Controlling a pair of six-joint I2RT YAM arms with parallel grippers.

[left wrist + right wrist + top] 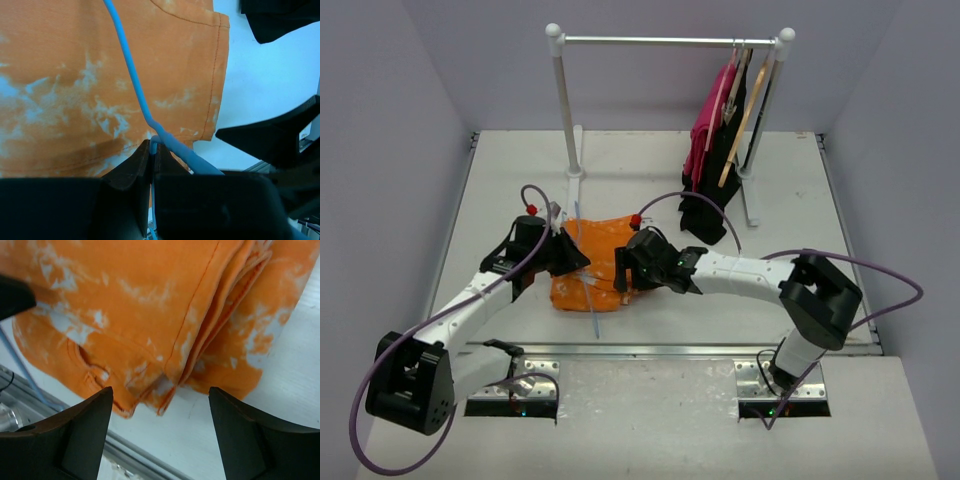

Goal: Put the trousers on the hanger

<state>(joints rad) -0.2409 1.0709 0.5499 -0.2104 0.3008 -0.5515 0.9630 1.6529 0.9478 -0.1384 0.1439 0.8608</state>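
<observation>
- My left claw (151,150) was clamped shut on the hanger (131,75), pinching the thin blue wire at a bend.
- From there the wire ran out over the top of the trousers (60,75).
- My right claw (160,390) stood wide open and empty, poised above the stacked, folded edge of the trousers.
- The trousers lay folded on the counter (500,180) between my two claws. I judged them not yet hung on the hanger.
- Risk one: the wire was held at a single narrow spot. Drag from the cloth could twist it or pull it out of the left claw.
- Risk two: several layers sat at that folded edge. The right claw might close on only the top layer, so the pile would unfold or bunch instead of sliding along the wire.
- Risk three: both claws worked near each other over the same garment. A careless reach could knock one against the other or snag the wire.
</observation>
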